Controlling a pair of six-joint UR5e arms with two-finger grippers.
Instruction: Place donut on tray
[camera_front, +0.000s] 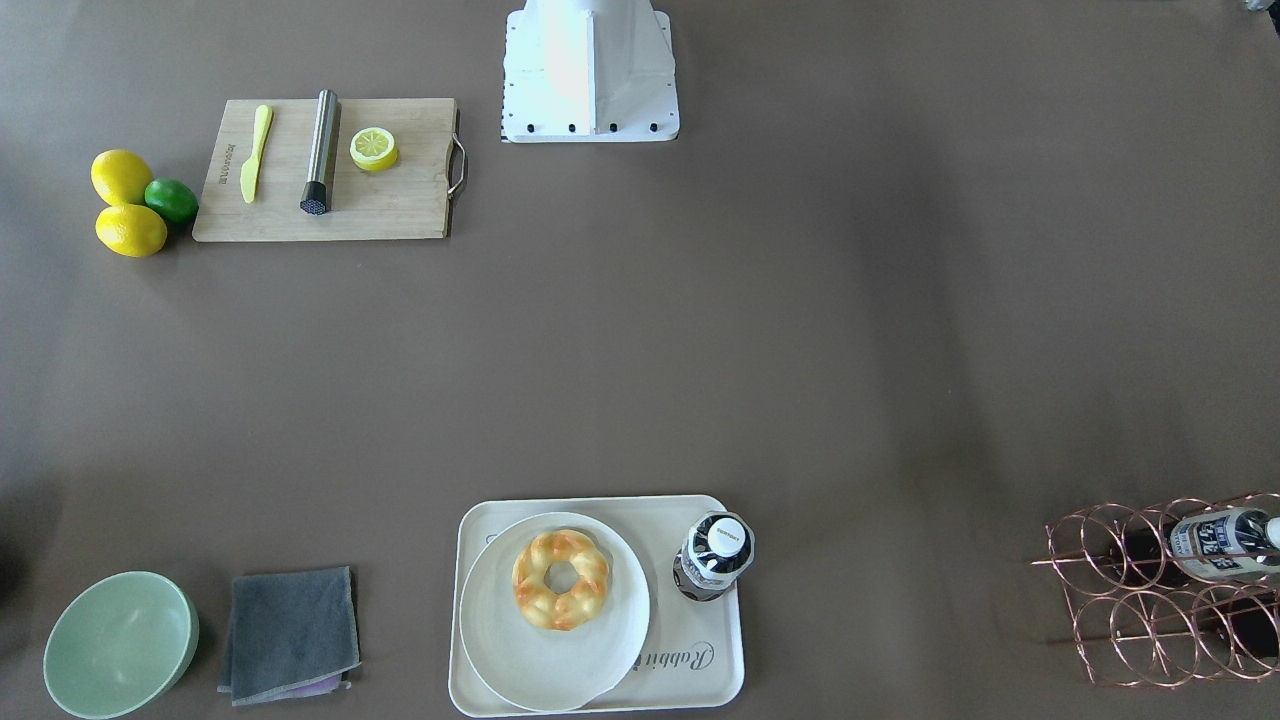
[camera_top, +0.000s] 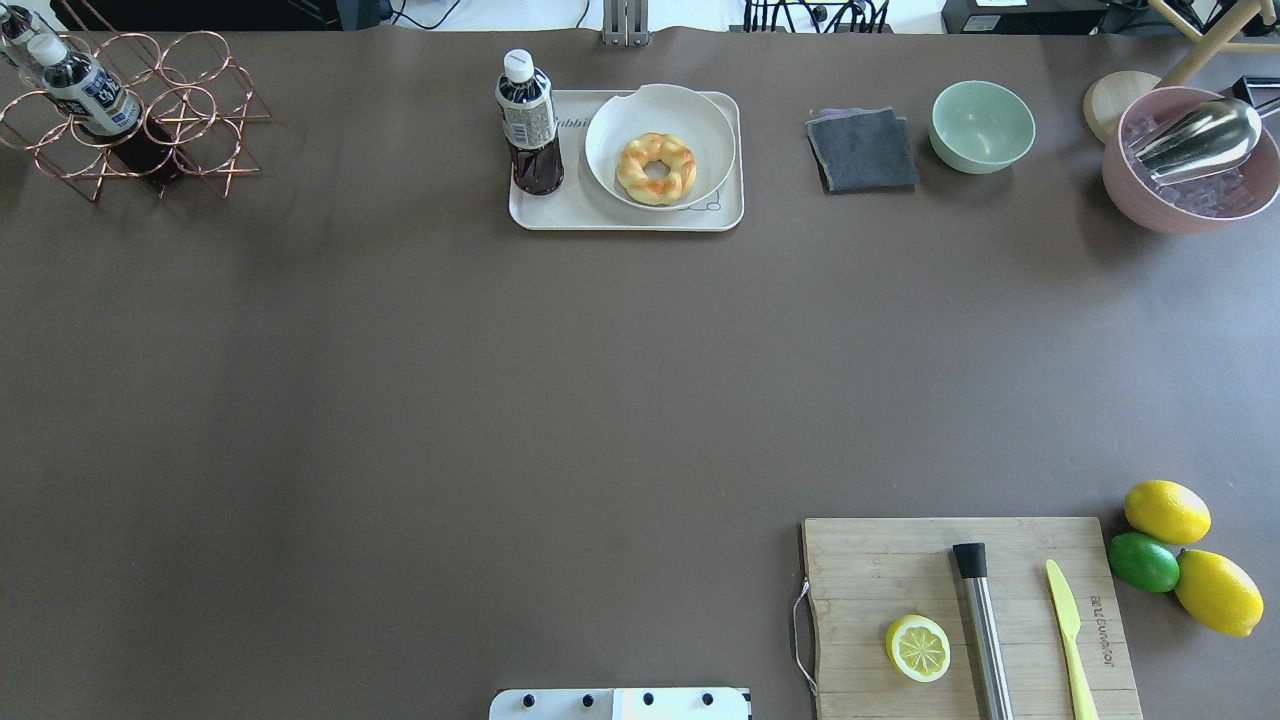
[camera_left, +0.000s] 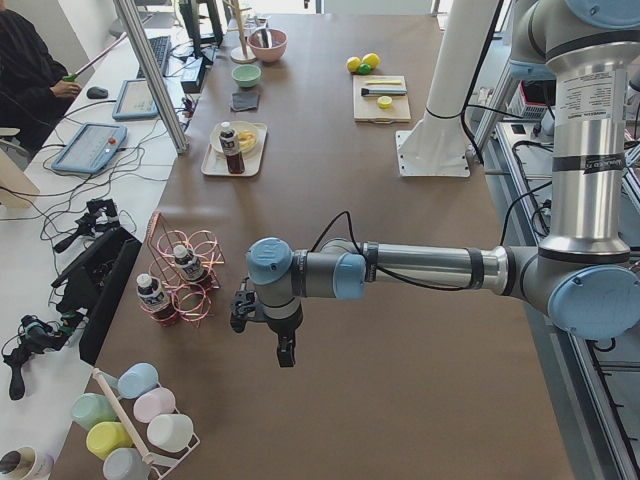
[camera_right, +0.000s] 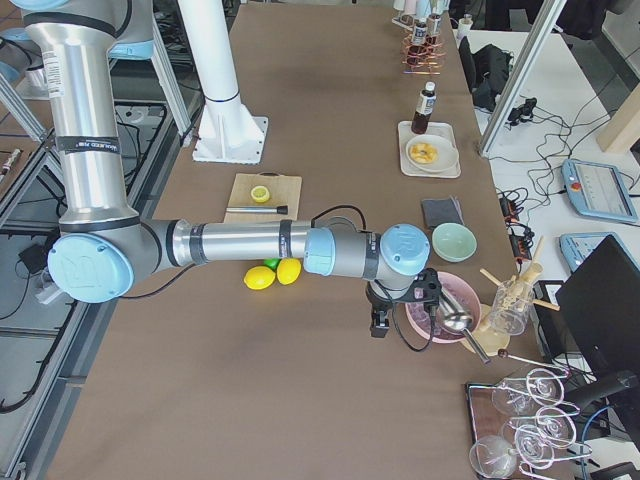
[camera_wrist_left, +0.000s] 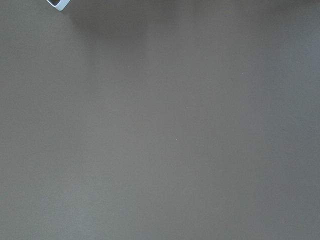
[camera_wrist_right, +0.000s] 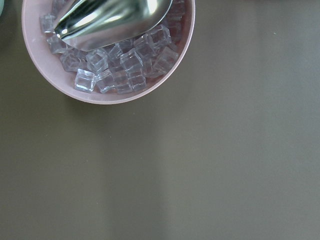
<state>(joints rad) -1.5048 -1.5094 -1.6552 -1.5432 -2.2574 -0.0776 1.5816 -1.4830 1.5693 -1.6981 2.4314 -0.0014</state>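
The donut (camera_front: 561, 579), a braided golden ring, lies on a round off-white plate (camera_front: 520, 650) that sits on the cream tray (camera_front: 690, 670) at the table's far edge from the robot. It also shows in the overhead view (camera_top: 656, 168), on the tray (camera_top: 560, 212). A dark drink bottle (camera_front: 715, 555) stands on the tray beside the plate. My left gripper (camera_left: 285, 350) hangs over bare table, far from the tray. My right gripper (camera_right: 380, 325) hangs beside a pink bowl. Both show only in the side views, so I cannot tell whether they are open or shut.
A pink bowl (camera_wrist_right: 107, 50) of ice cubes with a metal scoop lies under the right wrist. A green bowl (camera_top: 982, 125) and grey cloth (camera_top: 862, 150) sit right of the tray. A cutting board (camera_top: 970, 620) holds a lemon half, knife and steel tube. A copper bottle rack (camera_top: 130, 110) stands far left.
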